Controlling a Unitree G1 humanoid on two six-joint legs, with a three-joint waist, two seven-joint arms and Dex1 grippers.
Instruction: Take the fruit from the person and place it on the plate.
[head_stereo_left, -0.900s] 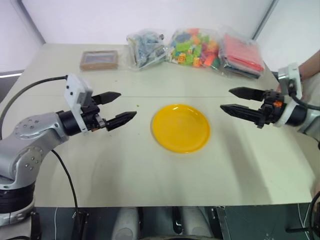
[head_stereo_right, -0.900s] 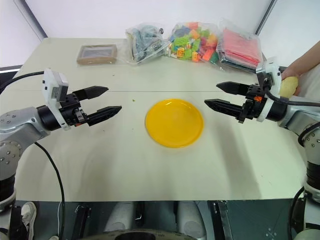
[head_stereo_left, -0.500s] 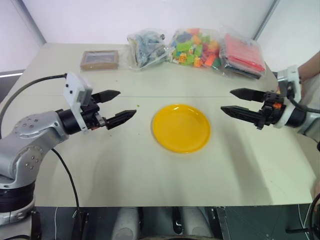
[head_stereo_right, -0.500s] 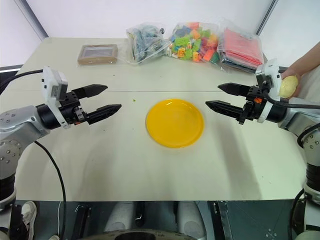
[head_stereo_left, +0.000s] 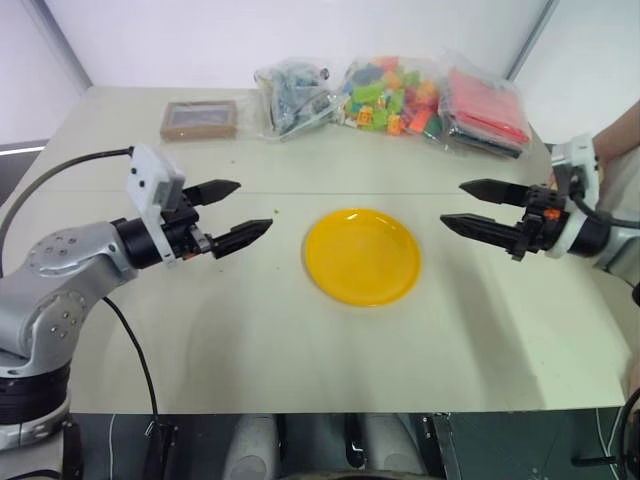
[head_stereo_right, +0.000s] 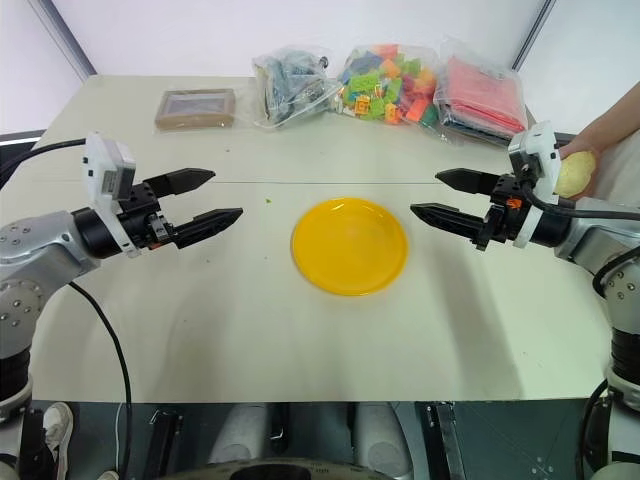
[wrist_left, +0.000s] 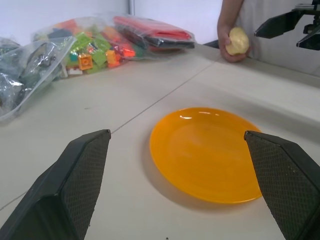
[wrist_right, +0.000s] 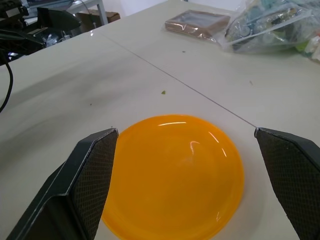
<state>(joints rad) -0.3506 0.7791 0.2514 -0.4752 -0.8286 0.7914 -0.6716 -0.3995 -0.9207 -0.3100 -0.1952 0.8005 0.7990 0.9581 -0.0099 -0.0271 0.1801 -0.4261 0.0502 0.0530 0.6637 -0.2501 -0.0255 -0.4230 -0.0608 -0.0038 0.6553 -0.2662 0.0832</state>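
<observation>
The plate (head_stereo_left: 361, 256) lies flat in the middle of the table (head_stereo_left: 300, 350), with bare tabletop all round it and a wide bare strip between it and the near edge. Along the far edge sit a small brown box (head_stereo_left: 198, 119), a bag of grey parts (head_stereo_left: 293, 96), a bag of bricks (head_stereo_left: 392, 95) and a red bag (head_stereo_left: 487, 108), all well apart from the plate. The left gripper (head_stereo_left: 242, 213) hangs over the table to the plate's left, its fingers spread wide and holding nothing, pointing toward the plate. The right gripper (head_stereo_right: 440, 197) hangs to the plate's right, likewise wide open and empty, pointing back toward the plate. The fruit (head_stereo_right: 576, 172) is beyond the right arm at the table's right edge, held in the person's hand (wrist_left: 226, 41); in the left wrist view its long axis stands roughly upright, tilted a little, with the fingers wrapped round its lower part.
</observation>
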